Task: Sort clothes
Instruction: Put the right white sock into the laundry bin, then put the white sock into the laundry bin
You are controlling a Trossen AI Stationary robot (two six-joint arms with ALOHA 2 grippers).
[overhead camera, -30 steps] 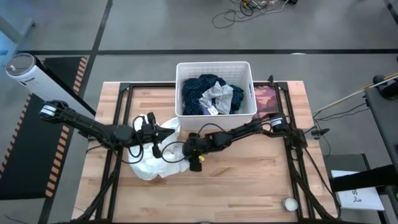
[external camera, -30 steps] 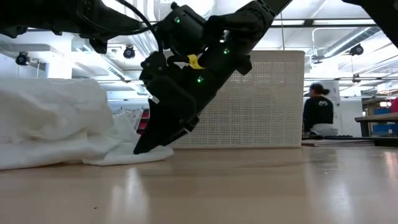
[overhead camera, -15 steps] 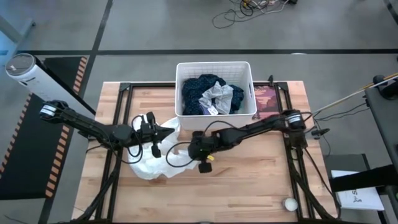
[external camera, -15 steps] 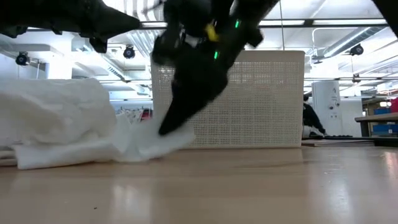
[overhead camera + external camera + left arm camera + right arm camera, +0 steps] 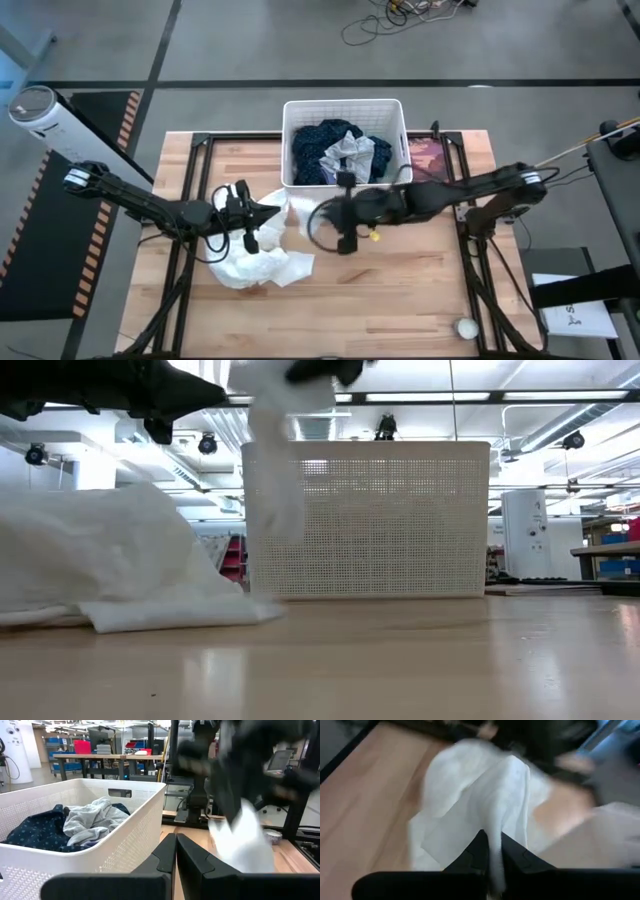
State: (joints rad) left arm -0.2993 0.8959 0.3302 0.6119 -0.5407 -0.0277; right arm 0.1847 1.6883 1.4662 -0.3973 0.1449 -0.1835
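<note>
A white garment (image 5: 275,460) hangs from my right gripper (image 5: 320,215), which is shut on it high above the table, just in front of the white basket (image 5: 395,112). More white clothes (image 5: 258,262) lie heaped on the wood at the left. A dark navy dotted garment (image 5: 318,140) and a grey one (image 5: 350,152) lie in the basket. My left gripper (image 5: 272,212) is shut with nothing between its fingers (image 5: 175,855). It hovers above the white heap, pointing toward the basket. My right gripper pinches the white garment between its two fingers at a bunched fold (image 5: 492,827). One layer or several, I cannot tell. The cloth hangs slack below the fingers (image 5: 245,840), and its lower end (image 5: 288,530) is off the tabletop.
A reddish flat sheet (image 5: 428,158) lies to the right of the basket. A small round white object (image 5: 466,327) sits at the near right corner. A white cylinder (image 5: 45,115) stands off the table's left. Bare wood (image 5: 400,290) stretches across the near half.
My right gripper has shut on the white cloth at the edge of the heap. It has then risen fast, going toward the right and far edges and the basket. The pinched white garment has been pulled up off the table and now hangs. The heap has shifted a little.
</note>
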